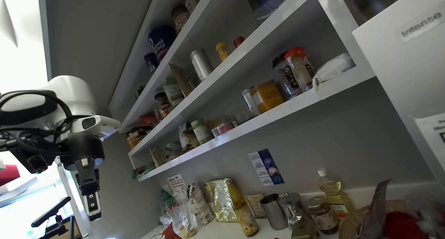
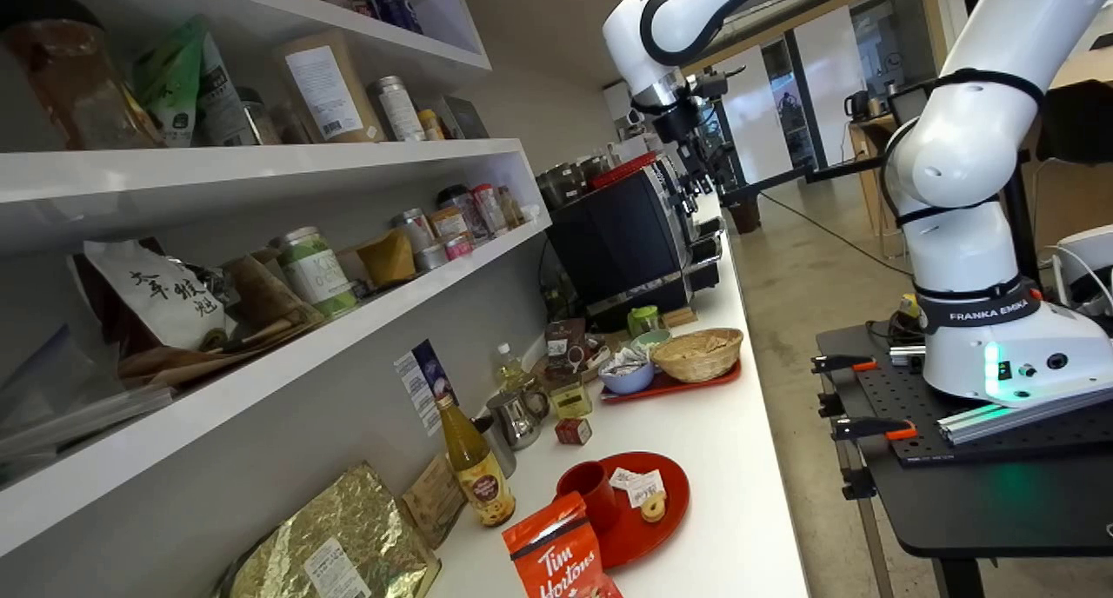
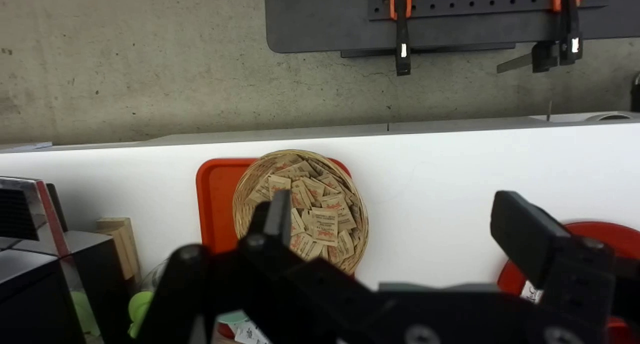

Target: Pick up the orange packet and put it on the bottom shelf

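Observation:
The orange packet point(image 2: 561, 556) is an orange-red glossy pouch with white lettering. It stands on the white counter at the lower edge of an exterior view, in front of a red plate. It is out of the wrist view. The bottom shelf point(image 2: 261, 375) is the long white board above the counter; it also shows in an exterior view point(image 1: 278, 112). It holds jars, tins and pouches. My gripper point(image 3: 390, 211) is open, with nothing between its fingers. It points down high above the counter, near the coffee machine end in an exterior view point(image 2: 696, 185), far from the packet.
The red plate point(image 2: 656, 537) bears a red mug point(image 2: 593, 492). A wicker basket point(image 3: 240, 196) of paper packets sits on a red tray point(image 3: 212, 194) below my gripper. A bottle point(image 2: 474, 468) and gold bag point(image 2: 348, 528) stand by the wall. Higher shelves point(image 2: 348, 163) overhang.

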`<state>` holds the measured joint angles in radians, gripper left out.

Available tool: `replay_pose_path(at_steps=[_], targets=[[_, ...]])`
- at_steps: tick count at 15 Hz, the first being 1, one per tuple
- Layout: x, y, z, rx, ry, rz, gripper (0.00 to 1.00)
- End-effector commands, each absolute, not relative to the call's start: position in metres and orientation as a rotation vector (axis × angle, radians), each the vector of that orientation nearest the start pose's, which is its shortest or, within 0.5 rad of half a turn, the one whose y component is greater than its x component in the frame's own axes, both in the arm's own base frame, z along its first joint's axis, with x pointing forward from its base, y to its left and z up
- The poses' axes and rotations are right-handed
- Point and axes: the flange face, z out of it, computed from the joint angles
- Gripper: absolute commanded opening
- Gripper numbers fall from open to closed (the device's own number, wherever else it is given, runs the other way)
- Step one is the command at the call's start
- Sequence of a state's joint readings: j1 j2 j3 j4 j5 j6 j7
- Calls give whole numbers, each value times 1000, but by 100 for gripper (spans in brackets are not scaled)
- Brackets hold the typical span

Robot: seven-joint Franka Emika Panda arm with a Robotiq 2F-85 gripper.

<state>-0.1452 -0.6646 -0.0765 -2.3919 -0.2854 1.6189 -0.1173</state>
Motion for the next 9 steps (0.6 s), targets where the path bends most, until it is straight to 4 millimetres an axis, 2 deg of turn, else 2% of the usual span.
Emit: replay_pose_path(at_steps=[1,4,7,9], targets=[[337,-97,516,-3343,34,258,100],[348,-65,476,-3299,-102,273,100],[353,-15,421,-3262,-322,303,100],[348,24,385,-3211,-489,344,100]])
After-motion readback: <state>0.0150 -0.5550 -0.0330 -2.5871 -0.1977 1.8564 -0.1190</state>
